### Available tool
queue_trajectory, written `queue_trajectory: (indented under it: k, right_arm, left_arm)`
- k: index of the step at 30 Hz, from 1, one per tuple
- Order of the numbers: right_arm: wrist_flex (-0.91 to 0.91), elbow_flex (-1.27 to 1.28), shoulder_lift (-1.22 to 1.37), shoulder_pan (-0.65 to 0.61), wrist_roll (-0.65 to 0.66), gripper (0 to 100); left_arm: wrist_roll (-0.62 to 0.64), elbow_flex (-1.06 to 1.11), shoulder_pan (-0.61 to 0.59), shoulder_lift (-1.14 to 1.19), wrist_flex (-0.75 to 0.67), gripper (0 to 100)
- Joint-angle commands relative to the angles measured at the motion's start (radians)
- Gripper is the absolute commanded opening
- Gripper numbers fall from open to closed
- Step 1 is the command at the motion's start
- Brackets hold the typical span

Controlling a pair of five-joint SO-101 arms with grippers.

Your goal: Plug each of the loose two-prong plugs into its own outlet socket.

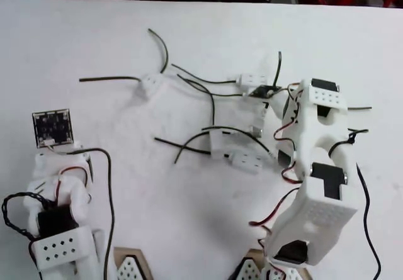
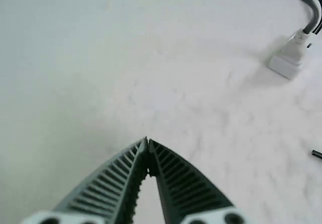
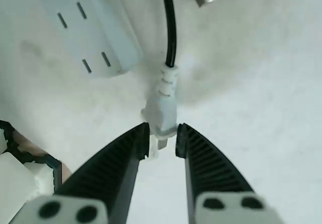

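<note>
My right gripper (image 3: 162, 137) is shut on the prong end of a white two-prong plug (image 3: 162, 105). The plug's black cord (image 3: 170, 22) runs away from the fingers. Just beyond it lies a white outlet strip (image 3: 88, 30) with two pairs of slots facing up. In the high view this strip (image 1: 247, 160) lies beside the right arm (image 1: 315, 123). My left gripper (image 2: 147, 143) is shut on nothing, low over bare table. A white connector (image 2: 289, 58) with black cords lies some way off from it. The left arm (image 1: 60, 198) stands at the near left.
Another white outlet piece (image 1: 252, 79) lies behind the right arm. A white piece with cords (image 1: 150, 84) lies mid-table. Black cords loop around a white block (image 1: 220, 143). The white table (image 1: 126, 185) has open room between the arms.
</note>
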Motion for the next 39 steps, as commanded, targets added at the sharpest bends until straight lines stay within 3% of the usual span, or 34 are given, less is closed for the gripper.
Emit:
queue_trajectory:
  k: [1, 17, 25, 30, 39]
  right_arm:
    - [0.012, -0.034, -0.008, -0.018, -0.006, 9.1]
    - [-0.116, 0.044, -0.005, -0.035, -0.006, 9.1]
    - [-0.022, -0.009, -0.012, -0.067, -0.009, 9.6]
    - [-0.018, -0.017, -0.007, -0.067, -0.009, 15.7]
    - [-0.059, -0.015, 0.058, -0.068, -0.009, 15.2]
  left_arm:
    - [-0.003, -0.003, 0.015, -0.012, -0.018, 2]
    - [-0.003, -0.002, 0.015, -0.012, -0.021, 2]
    - [-0.003, 0.074, 0.010, -0.012, -0.164, 2]
    - [-0.003, 0.074, 0.010, -0.012, -0.163, 2]
    - [-0.003, 0.074, 0.010, -0.012, -0.161, 2]
